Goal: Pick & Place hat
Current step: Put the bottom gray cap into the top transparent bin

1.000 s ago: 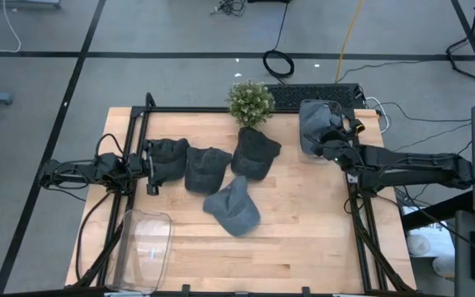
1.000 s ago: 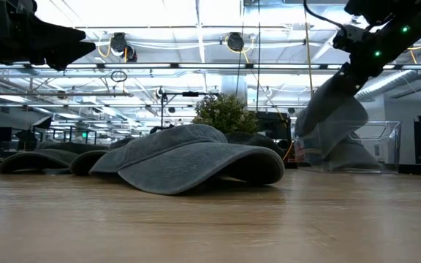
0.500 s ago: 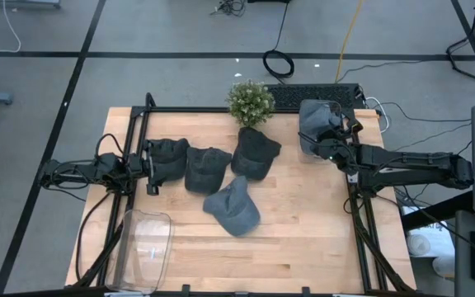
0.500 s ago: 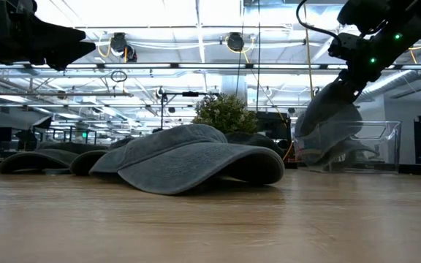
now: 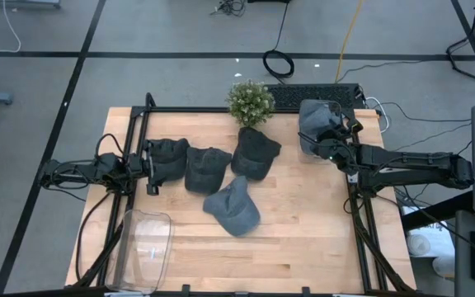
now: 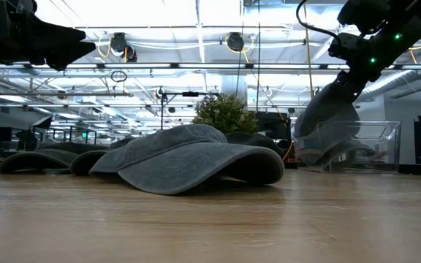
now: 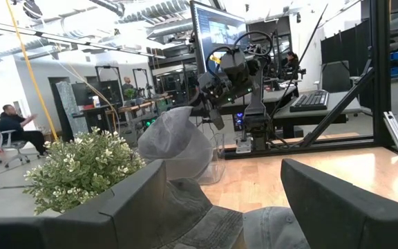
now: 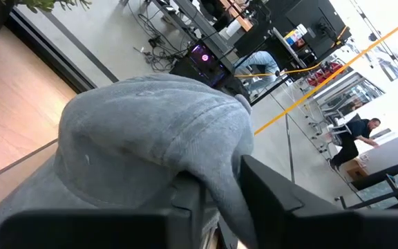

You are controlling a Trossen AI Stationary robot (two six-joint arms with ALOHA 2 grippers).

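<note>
**Hat pinched at the table's far right corner**

My right gripper [image 5: 333, 140] has its fingers pressed onto a grey hat [image 5: 313, 124], the cloth bunched between them; in my right wrist view the crown [image 8: 150, 131] bulges up over my dark fingers [image 8: 282, 200]. The hat hangs off the table, its lower edge above the wood in the low view [image 6: 327, 117], inside or just in front of a clear plastic bin [image 6: 375, 146] (I cannot tell which). From above, it sits at the far right corner of the table [image 5: 303, 239], just beside a black keyboard [image 5: 312, 95].

My left gripper [image 5: 148, 169] waits at the left side of the table, its fingers spread, with a second hat [image 5: 168, 158] touching or just under them. Two more hats lie in a row beside that one: a third hat [image 5: 206, 168] and a fourth hat [image 5: 256, 153], the latter close to a small potted plant [image 5: 250, 102] at the far edge. A fifth hat [image 5: 234, 206] lies nearer the front, apart from the row, brim down. A second clear bin [image 5: 145, 247] rests at the front left corner.
</note>
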